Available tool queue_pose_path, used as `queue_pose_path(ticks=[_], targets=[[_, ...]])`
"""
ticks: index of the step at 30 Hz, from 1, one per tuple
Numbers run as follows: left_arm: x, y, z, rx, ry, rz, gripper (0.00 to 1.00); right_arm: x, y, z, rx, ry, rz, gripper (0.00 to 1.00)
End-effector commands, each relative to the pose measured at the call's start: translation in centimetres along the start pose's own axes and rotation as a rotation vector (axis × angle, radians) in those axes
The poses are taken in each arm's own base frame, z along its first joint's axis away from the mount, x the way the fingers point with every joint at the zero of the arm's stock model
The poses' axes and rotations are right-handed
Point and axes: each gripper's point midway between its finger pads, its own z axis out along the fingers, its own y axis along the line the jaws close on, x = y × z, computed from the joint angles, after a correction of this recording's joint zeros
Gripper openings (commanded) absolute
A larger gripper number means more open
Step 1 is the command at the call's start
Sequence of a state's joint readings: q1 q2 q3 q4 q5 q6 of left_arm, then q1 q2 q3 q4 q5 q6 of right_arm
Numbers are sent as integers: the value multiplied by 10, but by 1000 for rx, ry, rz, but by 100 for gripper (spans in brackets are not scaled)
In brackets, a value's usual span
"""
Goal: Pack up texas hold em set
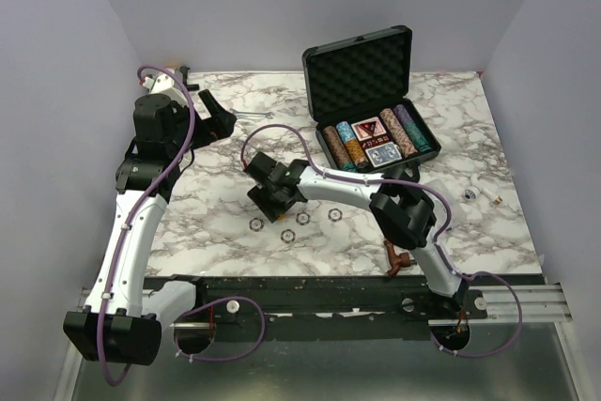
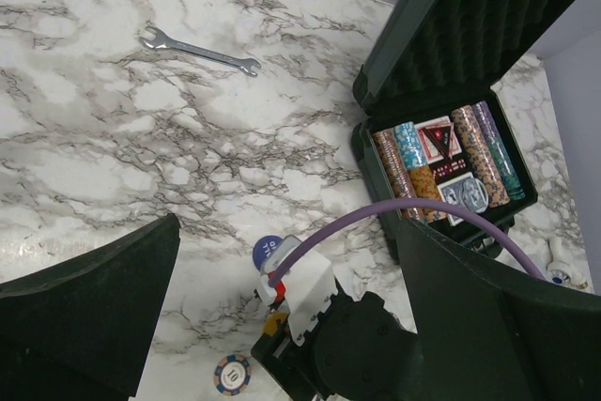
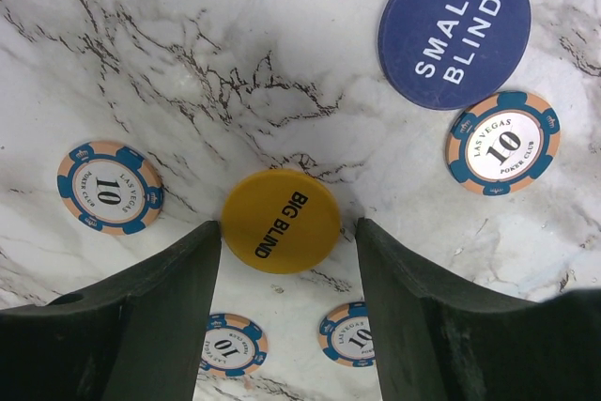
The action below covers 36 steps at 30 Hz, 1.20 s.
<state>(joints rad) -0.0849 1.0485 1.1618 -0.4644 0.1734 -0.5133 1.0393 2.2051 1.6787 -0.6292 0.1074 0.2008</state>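
okay, right gripper (image 3: 288,237) is down low over the marble tabletop (image 1: 507,232), its fingers standing either side of the yellow big blind disc (image 3: 282,221). jaws are partly apart, one finger right at the disc's rim, a sliver of marble showing by the other. the disc lies flat on the tabletop, not gripped. just beyond it sits the blue small blind disc (image 3: 455,30), and four loose poker chips (image 3: 110,188) marked 10 lie scattered around the pair. at the back, just right of the middle, the black briefcase (image 1: 362,63) stands open, lid upright with its bumpy foam showing. rows of chips (image 1: 343,146) are packed on edge in the base around a red card deck (image 1: 368,129) and a blue card deck (image 1: 380,154). left gripper (image 1: 223,122) hangs high at the far left, jaws spread wide and holding nothing. a wrench (image 2: 200,52) lies on the marble between it and the case, and a brown fitting (image 1: 396,258) sits at the near edge beside the right arm.
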Motion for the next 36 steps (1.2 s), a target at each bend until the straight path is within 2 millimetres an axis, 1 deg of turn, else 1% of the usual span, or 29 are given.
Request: queue_pose_path(ticks=[1, 5, 8, 12, 19, 23, 27, 31, 32, 33, 34, 36], targets=[[-7, -8, -4, 37, -16, -2, 99, 134, -13, 35, 33, 484, -100, 64], [-6, -4, -2, 15, -9, -5, 99, 137, -11, 38, 19, 522, -115, 64], [-8, -7, -4, 32, -17, -4, 98, 147, -12, 43, 16, 571, -126, 63], [-10, -4, -7, 11, -25, 3, 98, 158, -9, 46, -3, 626, -134, 62], [-12, -9, -10, 33, -29, 6, 98, 174, -13, 50, 5, 705, -154, 62], [-12, -12, -11, 43, -30, 7, 99, 183, -19, 52, 37, 758, -166, 61], [-13, -14, -13, 51, -31, 7, 98, 185, -18, 53, 41, 779, -159, 60], [-12, -15, -13, 57, -27, 5, 98, 190, -19, 57, 42, 805, -163, 55], [-12, -15, -13, 60, -26, 4, 98, 189, -19, 57, 43, 801, -164, 53], [-12, -16, -13, 63, -25, 4, 99, 186, -19, 58, 47, 789, -165, 48], [-12, -17, -14, 67, -25, 4, 98, 181, -20, 59, 54, 766, -163, 44], [-12, -17, -14, 69, -23, 4, 98, 166, -20, 59, 65, 707, -157, 39]])
